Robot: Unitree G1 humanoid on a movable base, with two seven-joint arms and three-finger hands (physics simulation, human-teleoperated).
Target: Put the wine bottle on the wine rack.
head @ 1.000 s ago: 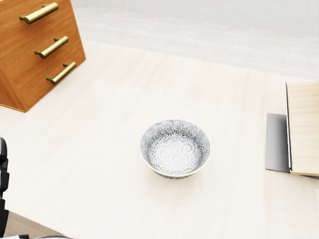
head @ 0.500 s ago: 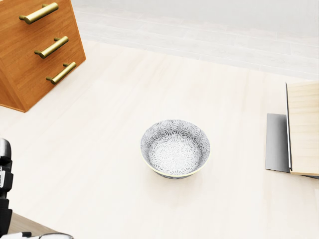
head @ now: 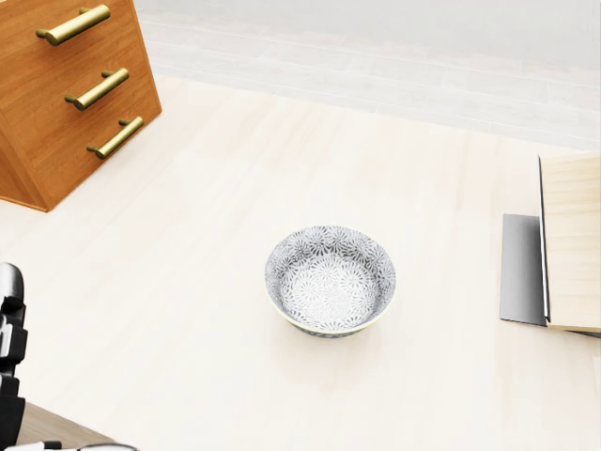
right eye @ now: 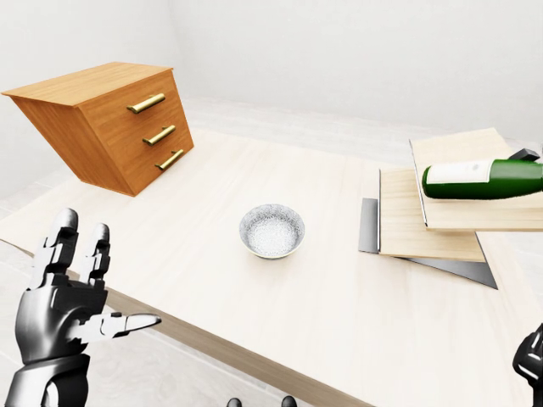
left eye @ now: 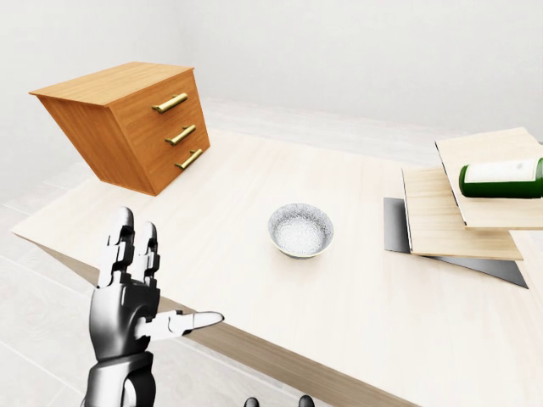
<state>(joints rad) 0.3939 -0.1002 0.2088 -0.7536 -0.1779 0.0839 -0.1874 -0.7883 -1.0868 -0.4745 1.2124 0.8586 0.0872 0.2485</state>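
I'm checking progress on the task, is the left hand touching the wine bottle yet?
Apart. The right-eye view shows the left hand open at lower left, and the wine bottle lying on the wooden shelves at far right.

Patterned bowl (head: 330, 280) mid-table (head: 216, 188); wooden drawer chest (left eye: 127, 123) at upper left.

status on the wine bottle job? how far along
Looks essentially done: the wine bottle lies on its side on the upper wooden shelf of the wine rack at the right of the right-eye view. Nothing is in hand: the left hand hangs open by the table's near edge, fingers spread, holding nothing. The right hand only shows at the frame edge; its state is unclear. The bowl sits mid-table.
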